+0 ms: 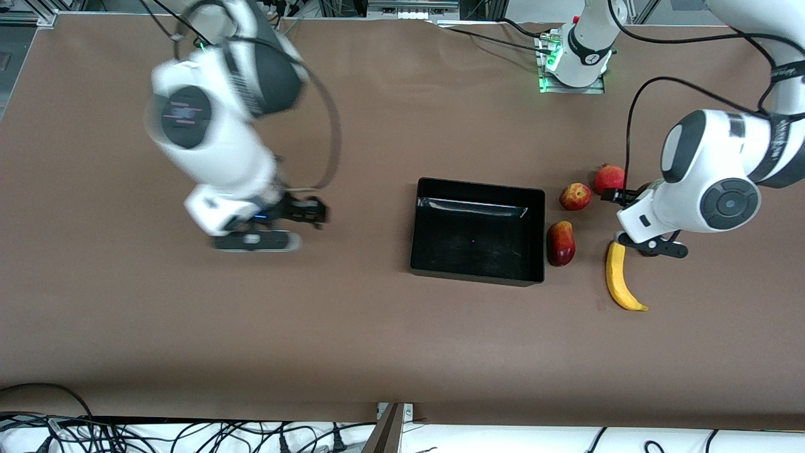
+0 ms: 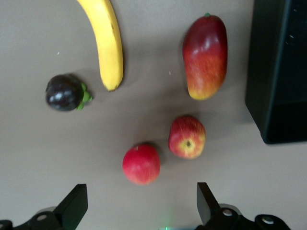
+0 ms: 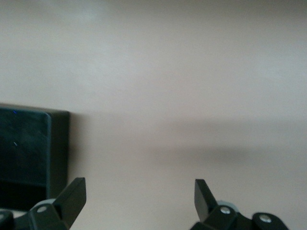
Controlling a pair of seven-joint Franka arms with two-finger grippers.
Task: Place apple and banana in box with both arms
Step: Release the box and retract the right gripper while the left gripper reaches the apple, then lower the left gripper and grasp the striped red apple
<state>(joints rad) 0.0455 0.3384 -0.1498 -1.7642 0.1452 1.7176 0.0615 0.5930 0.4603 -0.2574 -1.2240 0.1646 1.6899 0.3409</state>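
The apple lies on the table beside the box, toward the left arm's end. The banana lies nearer the front camera. The left gripper hangs over the fruit, jaws released. The right gripper is over bare table, jaws released, empty.

A brown desk carries an elongated red-and-orange mango, a uniformly red round fruit at its one o'clock, and a dark purple round fruit with a green stem.
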